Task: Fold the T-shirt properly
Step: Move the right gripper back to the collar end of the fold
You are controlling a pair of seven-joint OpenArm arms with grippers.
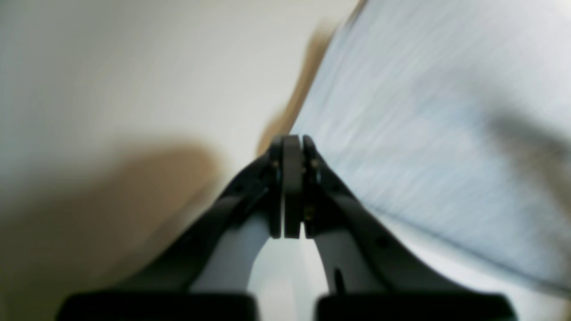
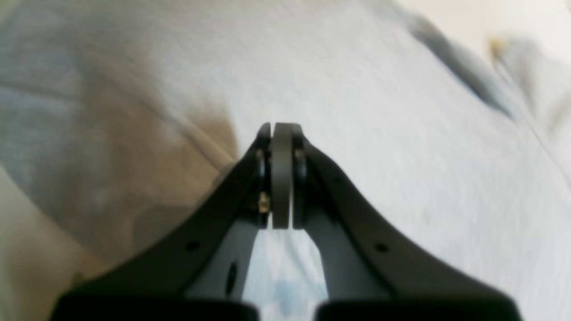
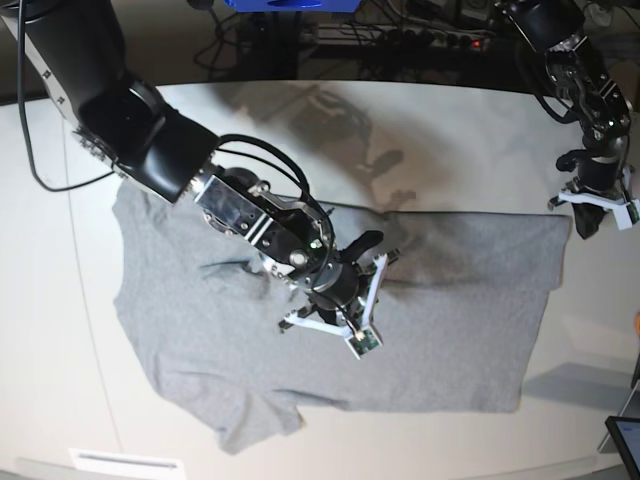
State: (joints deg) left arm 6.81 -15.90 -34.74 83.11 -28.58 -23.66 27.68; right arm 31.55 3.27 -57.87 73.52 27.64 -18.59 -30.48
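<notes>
The grey T-shirt (image 3: 450, 300) lies spread flat on the white table (image 3: 470, 150), plain side up, with a sleeve at the front left. My right gripper (image 3: 376, 246) hovers over the shirt's middle; in the right wrist view its jaws (image 2: 282, 125) are shut, nothing between the pads, and grey fabric (image 2: 401, 133) fills the picture. My left gripper (image 3: 583, 230) is at the shirt's far right corner. The left wrist view shows it (image 1: 292, 139) shut and empty, with the shirt's edge (image 1: 424, 133) to its right and bare table (image 1: 134, 67) to its left. Both wrist views are blurred.
Cables and a power strip (image 3: 430, 40) run along the back behind the table, beside a blue object (image 3: 290, 4). A dark screen (image 3: 625, 440) sits at the front right corner. A white label (image 3: 125, 462) lies at the front left edge.
</notes>
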